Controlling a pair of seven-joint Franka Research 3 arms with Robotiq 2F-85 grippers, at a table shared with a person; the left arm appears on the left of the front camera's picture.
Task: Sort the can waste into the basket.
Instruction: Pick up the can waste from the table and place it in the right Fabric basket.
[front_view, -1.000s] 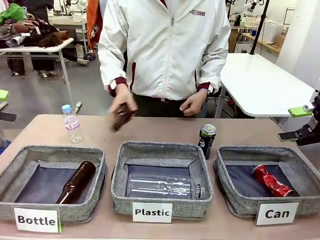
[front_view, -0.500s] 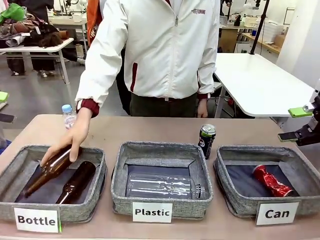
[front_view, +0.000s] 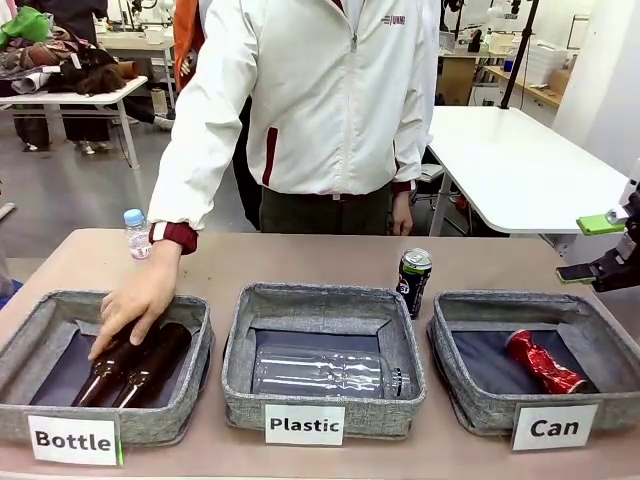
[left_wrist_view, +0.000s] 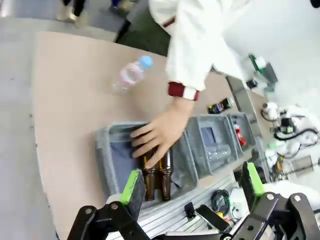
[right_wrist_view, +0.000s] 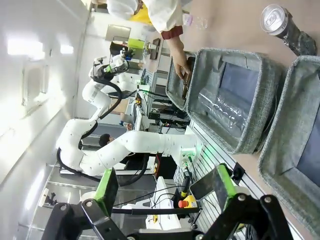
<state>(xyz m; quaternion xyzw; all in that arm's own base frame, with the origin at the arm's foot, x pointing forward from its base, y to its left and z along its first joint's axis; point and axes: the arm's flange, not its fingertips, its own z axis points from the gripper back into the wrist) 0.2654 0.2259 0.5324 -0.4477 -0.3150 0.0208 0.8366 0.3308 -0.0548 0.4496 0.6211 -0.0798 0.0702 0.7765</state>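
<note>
Right gripper (front_view: 588, 247): fingers spread, empty, raised near the far right corner of the basket (front_view: 480, 405) marked Can. Crushed red can (front_view: 543, 362) lies inside it, below the fingers. Black can (front_view: 414, 280) stands upright on the tabletop (front_view: 300, 262), well to the fingers' left, just beside the basket's far left corner. Recommended: grip across the body below the rim, lift clear of the wall, release low. Left gripper (left_wrist_view: 192, 185): fingers spread, empty.
</note>
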